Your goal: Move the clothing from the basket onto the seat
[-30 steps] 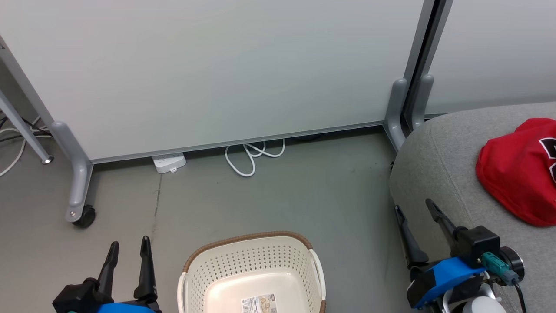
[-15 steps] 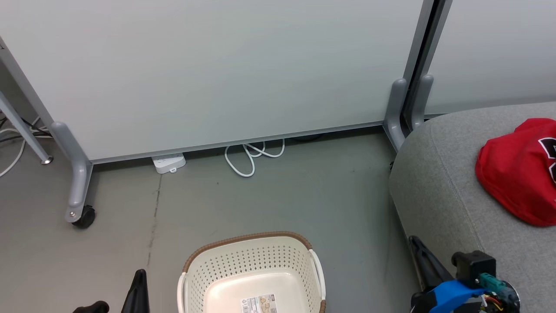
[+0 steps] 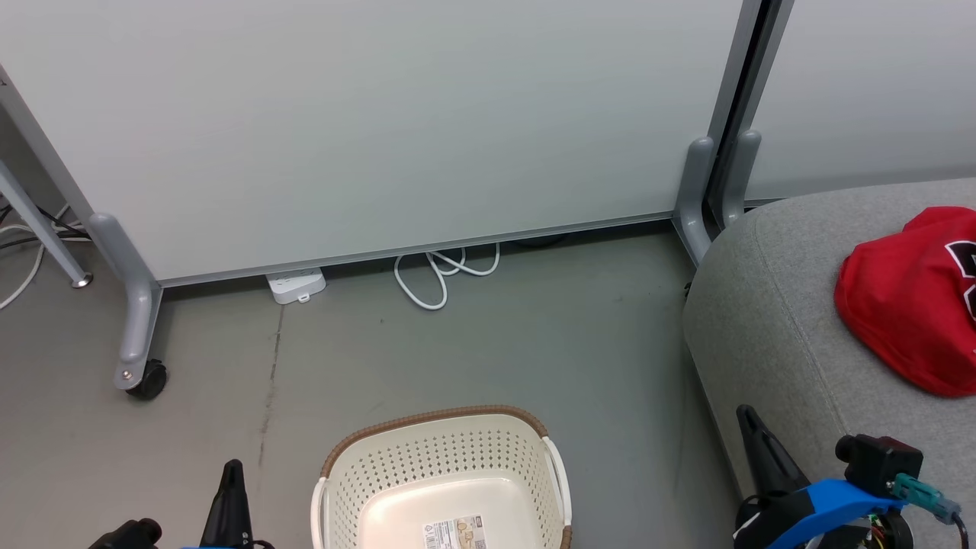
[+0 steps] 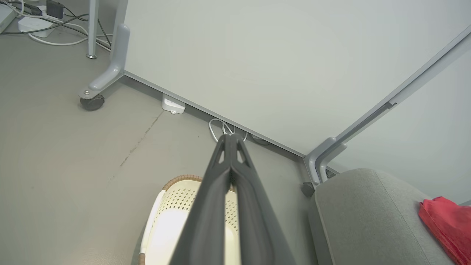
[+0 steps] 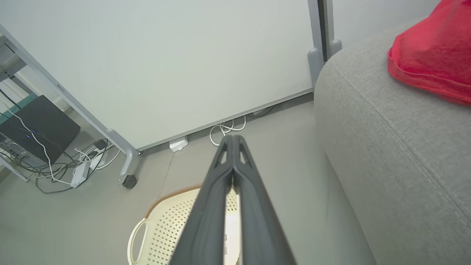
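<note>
The red clothing (image 3: pixel 911 297) lies bunched on the grey seat (image 3: pixel 770 305) at the right, also seen as red clothing (image 4: pixel 447 224) and clothing (image 5: pixel 430 51) on the seat (image 4: pixel 360 213) (image 5: pixel 386 140). On the floor at bottom centre stands the cream basket (image 3: pixel 442 457) with only a label inside; parts of the basket (image 4: pixel 176 195) (image 5: pixel 162 228) show under the fingers. My left gripper (image 3: pixel 231 467) (image 4: pixel 230 137) is shut and empty, left of the basket. My right gripper (image 3: pixel 743 412) (image 5: pixel 232 137) is shut and empty beside the seat's front edge.
A pale partition panel (image 3: pixel 381 114) on grey wheeled feet (image 3: pixel 141 374) blocks the far side. A white power strip (image 3: pixel 297 286) and a looped white cable (image 3: pixel 442 274) lie at its base. More cables and a dark box (image 5: pixel 36 129) sit at the far left.
Both grippers have gone from open to shut and drawn back toward the bottom of the head view. Basket, clothing and seat have not moved.
</note>
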Available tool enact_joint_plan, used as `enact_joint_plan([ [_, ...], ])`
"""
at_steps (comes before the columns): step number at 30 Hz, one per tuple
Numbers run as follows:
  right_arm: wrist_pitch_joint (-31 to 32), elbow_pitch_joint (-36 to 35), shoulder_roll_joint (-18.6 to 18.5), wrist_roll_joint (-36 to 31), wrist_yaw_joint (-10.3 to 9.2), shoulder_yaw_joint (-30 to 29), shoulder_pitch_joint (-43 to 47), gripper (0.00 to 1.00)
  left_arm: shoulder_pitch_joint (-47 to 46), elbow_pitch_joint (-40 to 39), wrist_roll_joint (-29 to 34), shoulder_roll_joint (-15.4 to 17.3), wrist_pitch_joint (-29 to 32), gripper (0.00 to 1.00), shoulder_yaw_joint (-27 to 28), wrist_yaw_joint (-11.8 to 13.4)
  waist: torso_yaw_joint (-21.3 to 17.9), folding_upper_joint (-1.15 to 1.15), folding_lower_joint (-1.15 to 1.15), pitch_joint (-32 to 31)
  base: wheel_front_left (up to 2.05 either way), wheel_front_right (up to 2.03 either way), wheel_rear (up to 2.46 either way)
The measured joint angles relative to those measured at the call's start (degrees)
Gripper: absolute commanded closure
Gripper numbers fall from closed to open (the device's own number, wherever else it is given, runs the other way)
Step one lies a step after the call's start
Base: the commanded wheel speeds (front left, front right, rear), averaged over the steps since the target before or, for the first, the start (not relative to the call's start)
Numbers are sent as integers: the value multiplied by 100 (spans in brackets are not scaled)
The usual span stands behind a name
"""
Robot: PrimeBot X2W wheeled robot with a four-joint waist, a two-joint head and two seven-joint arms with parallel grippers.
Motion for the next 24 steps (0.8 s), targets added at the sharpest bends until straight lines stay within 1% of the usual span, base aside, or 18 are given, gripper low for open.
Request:
enact_joint_plan([
  [11,155,-60,1,1065,-1,-111,-32,100,-130,-89,-856,-25,253,100,75,0,-1,0,0,5,0,0,0],
  [24,327,-116,1,2163,-1,-227,-71,100,-265,-182,-1753,-55,508,100,188,0,-3,0,0,11,0,0,0],
])
